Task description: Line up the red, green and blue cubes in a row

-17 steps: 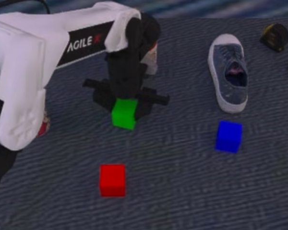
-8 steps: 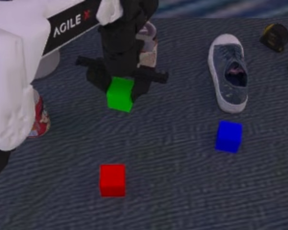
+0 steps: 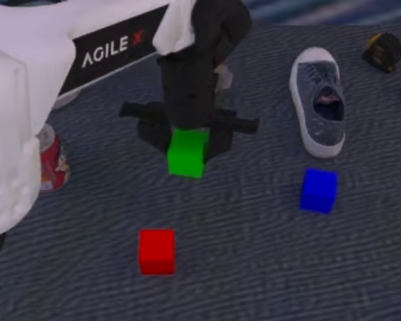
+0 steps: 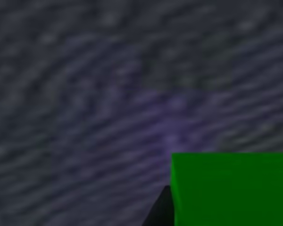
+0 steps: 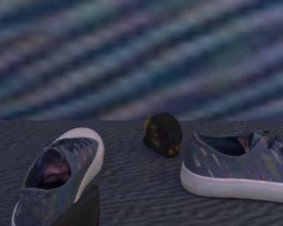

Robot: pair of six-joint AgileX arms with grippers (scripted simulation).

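Three small matte cubes were in my top view: the bright green cube (image 3: 187, 152) was clamped between the black fingers of my left tool (image 3: 188, 137) above the dark ribbed worktop (image 3: 254, 267), the bright red cube (image 3: 156, 251) lay on the worktop nearer the front, and the deep blue cube (image 3: 319, 190) sat to the right, just below a denim sneaker with a white sole (image 3: 317, 100). From the left wrist I saw a green face (image 4: 231, 188) beside one dark finger (image 4: 159, 209); my right tool was out of sight.
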